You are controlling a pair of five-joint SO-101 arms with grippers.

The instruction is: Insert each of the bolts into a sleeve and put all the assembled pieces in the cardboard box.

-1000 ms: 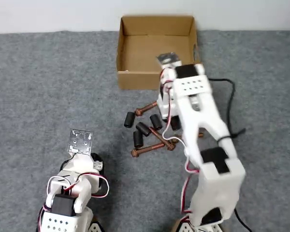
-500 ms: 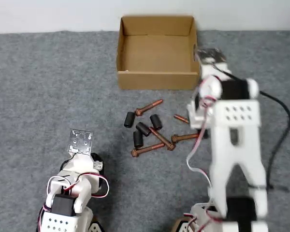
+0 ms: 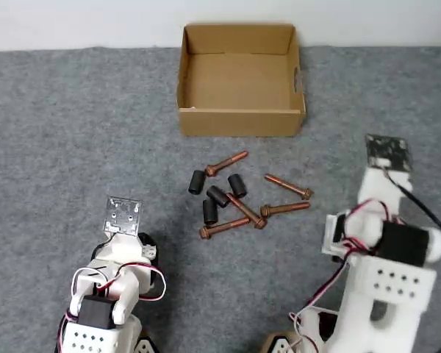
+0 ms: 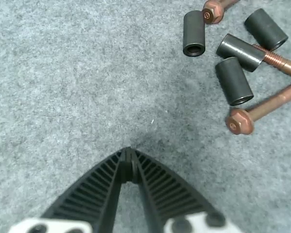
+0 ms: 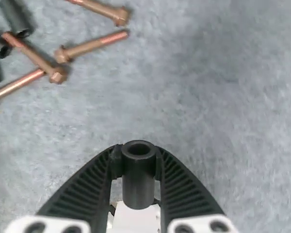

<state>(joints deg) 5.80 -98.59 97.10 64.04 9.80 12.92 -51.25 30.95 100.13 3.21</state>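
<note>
Your right gripper (image 5: 137, 151) is clamped on one black sleeve (image 5: 137, 174). The sleeve lies lengthwise between the fingers, its open end at their tips. Your left gripper (image 4: 129, 154) has its fingers pressed together with nothing between them, tips over the grey mat (image 4: 77, 82).

In the high view, five copper bolts (image 3: 226, 163) and four loose sleeves (image 3: 209, 212) lie scattered together on the mat at the centre. One of these sleeves (image 4: 241, 46) lies end-on against a bolt's threaded tip (image 4: 281, 63); you cannot tell whether the tip enters it. The other three lie on their sides just beside the bolts.

The box (image 3: 239, 123) stands at 12 o'clock from the bolts, near them but not touching, its open top up. Your right arm (image 3: 382, 279) sits at about 4 o'clock from the bolts, well apart from them. Your left arm (image 3: 110, 294) sits at about 8 o'clock, with the bolt heads and sleeves near its gripper in the left wrist view.
</note>
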